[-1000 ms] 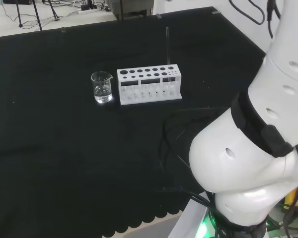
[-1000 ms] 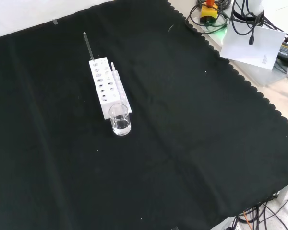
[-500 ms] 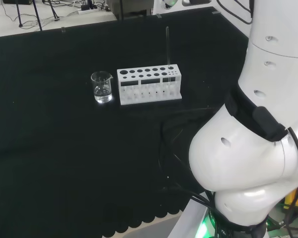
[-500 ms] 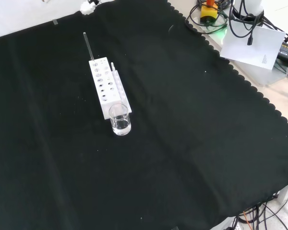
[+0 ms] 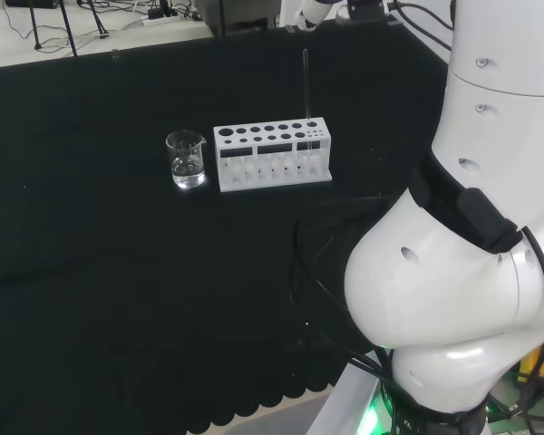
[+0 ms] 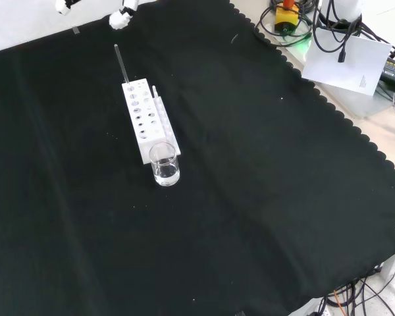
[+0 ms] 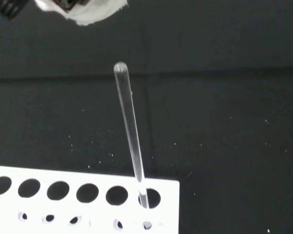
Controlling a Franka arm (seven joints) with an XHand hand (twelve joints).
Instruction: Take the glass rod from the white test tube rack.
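Note:
A clear glass rod (image 5: 305, 86) stands upright in an end hole of the white test tube rack (image 5: 272, 154), at the rack's right end in the head view. In the front view the rod (image 6: 121, 64) rises from the rack's (image 6: 148, 122) far end. Two white fingertips (image 6: 123, 16) of the hand reach in at the top edge, spread apart, just beyond the rod's top and not touching it. The hand (image 5: 313, 11) shows at the head view's top, above the rod. In the wrist view the rod (image 7: 129, 126) leans out of the rack's (image 7: 10, 204) corner hole, with the hand's blurred white part (image 7: 83, 9) beyond its tip.
A small glass beaker (image 5: 186, 160) with some clear liquid stands against the rack's other end, nearest the camera in the front view (image 6: 165, 164). The arm's white links (image 5: 462, 227) take up the head view's right. Cables and a white sheet (image 6: 345, 62) lie past the cloth's scalloped edge.
The arm has swung toward the rack: its links shifted in the head view, and the fingertips have come into the front view's top edge, closer to the rod. Rod, rack and beaker stayed put.

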